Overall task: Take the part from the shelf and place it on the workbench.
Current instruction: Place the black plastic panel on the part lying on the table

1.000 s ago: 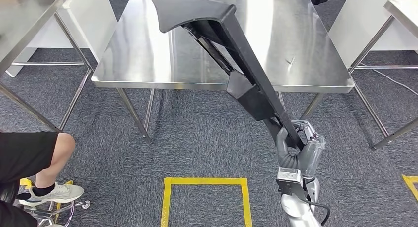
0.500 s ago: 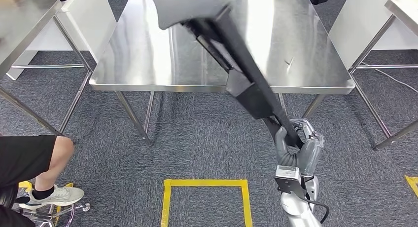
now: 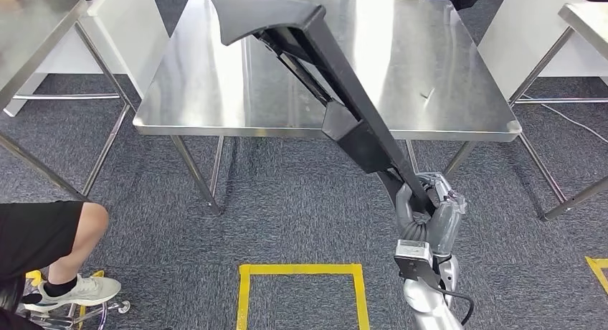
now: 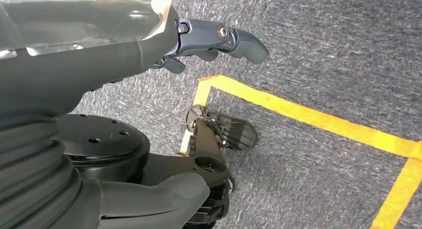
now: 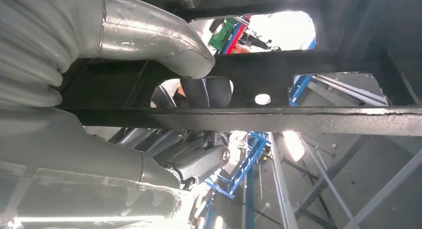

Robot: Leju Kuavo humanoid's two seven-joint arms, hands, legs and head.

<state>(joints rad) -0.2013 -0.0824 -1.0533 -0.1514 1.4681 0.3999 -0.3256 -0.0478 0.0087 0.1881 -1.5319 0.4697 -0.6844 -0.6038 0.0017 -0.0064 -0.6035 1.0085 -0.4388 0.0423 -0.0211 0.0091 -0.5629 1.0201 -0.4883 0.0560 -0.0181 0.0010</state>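
Head view: the right robot hand [image 3: 429, 214] grips the near end of the long black part [image 3: 337, 86], which slants up over the steel bench [image 3: 459, 64]; lowering it flat and slowly seems wise.

Left wrist view: the left robot hand [image 4: 219, 40] hangs spread above carpet.

Right wrist view: fingers [image 5: 149, 40] wrap the part's bar.

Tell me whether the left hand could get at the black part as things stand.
Probably not without a big move: the left hand hangs low over the carpet by the yellow floor tape, holding nothing, while the right hand grips the black part over the steel workbench.
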